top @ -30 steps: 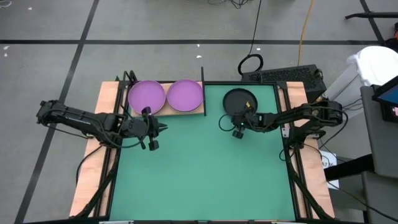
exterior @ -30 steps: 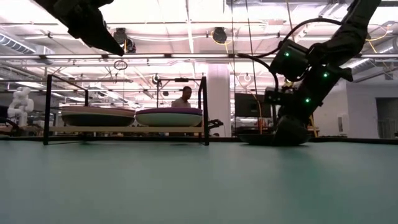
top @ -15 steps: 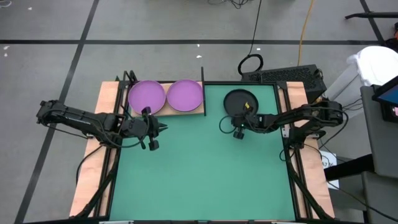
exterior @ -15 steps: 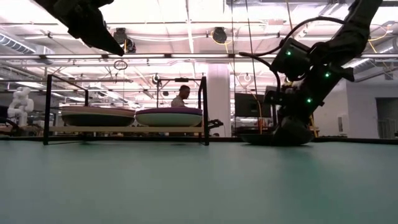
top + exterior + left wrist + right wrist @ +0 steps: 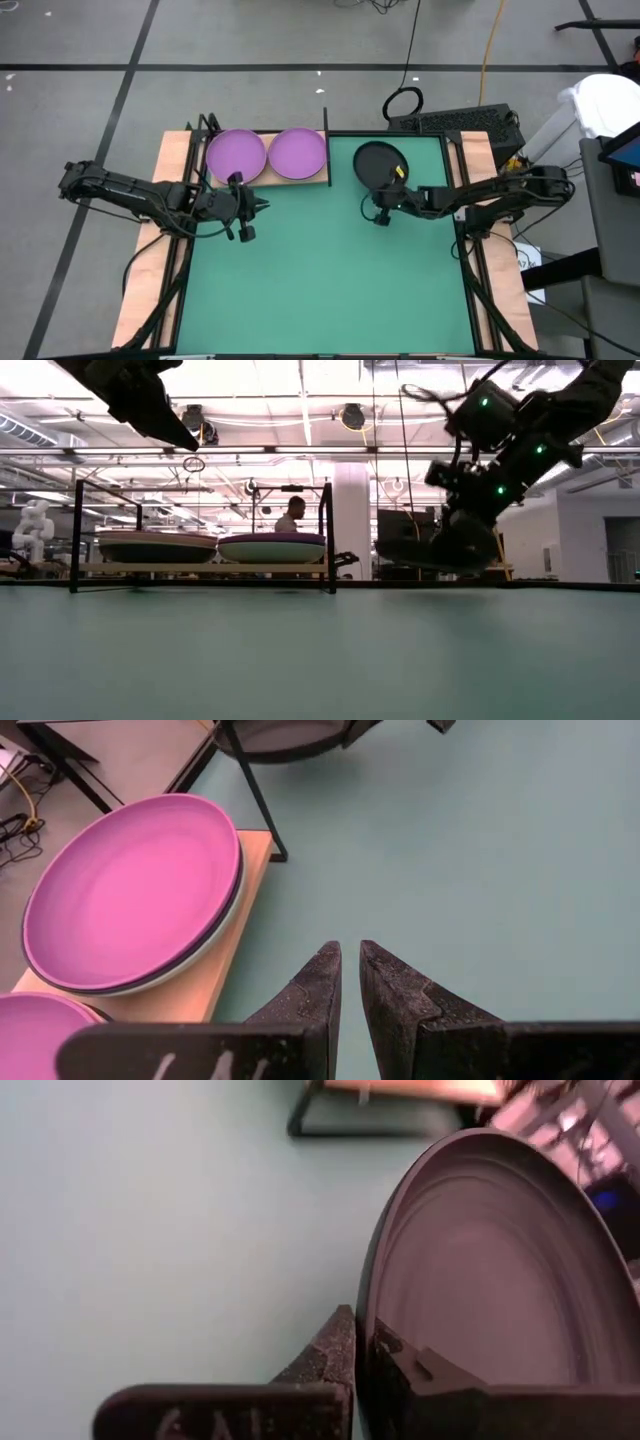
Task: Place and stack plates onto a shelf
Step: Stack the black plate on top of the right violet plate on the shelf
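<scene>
Purple plates top both stacks on the shelf at ten o'clock of the counter; the left gripper waits just below, fingers nearly together, empty. Toward one o'clock, the right gripper has its fingers clamped on the black plate's rim, lifting it clear for carrying.

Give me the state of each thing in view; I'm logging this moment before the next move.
black plate: pinched at its rim by the right gripper, lifted off the green mat.
right gripper: shut on the black plate.
left gripper: empty, fingers nearly together, raised over the mat near the shelf.
shelf: holds two plate stacks side by side.
purple plates: top both stacks, lying flat.
</scene>
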{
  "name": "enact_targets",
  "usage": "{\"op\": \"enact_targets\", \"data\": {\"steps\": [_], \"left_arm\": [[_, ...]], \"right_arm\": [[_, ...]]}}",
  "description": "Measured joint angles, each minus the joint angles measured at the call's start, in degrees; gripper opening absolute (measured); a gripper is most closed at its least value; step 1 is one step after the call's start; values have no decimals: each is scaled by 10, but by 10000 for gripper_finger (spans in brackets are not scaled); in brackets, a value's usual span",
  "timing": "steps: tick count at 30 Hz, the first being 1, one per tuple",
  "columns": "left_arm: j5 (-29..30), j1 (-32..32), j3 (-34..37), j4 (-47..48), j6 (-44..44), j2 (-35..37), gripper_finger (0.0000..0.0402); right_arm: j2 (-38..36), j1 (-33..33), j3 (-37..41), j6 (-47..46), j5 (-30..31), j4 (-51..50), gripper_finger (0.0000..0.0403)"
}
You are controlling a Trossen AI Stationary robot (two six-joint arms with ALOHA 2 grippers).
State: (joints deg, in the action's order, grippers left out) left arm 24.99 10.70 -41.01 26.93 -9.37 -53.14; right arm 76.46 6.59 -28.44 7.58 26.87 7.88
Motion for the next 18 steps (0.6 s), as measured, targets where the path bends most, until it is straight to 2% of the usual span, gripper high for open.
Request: {"op": "enact_targets", "data": {"steps": [3,8,11,15,18], "left_arm": [[-5,0,0,0,0,0,49],[-5,7,0,0,1,0,49],[-5,12,0,1,0,5,49],[9,16,0,5,-5,20,49],[19,17,0,14,-11,40,49]], "right_arm": [[-23,-14,0,15,10,18,1],[-51,-42,-16,40,81,39,1],[-54,-58,-50,66,107,39,1],[-53,-73,-102,106,109,39,0],[-54,-84,-141,138,142,39,0]]}}
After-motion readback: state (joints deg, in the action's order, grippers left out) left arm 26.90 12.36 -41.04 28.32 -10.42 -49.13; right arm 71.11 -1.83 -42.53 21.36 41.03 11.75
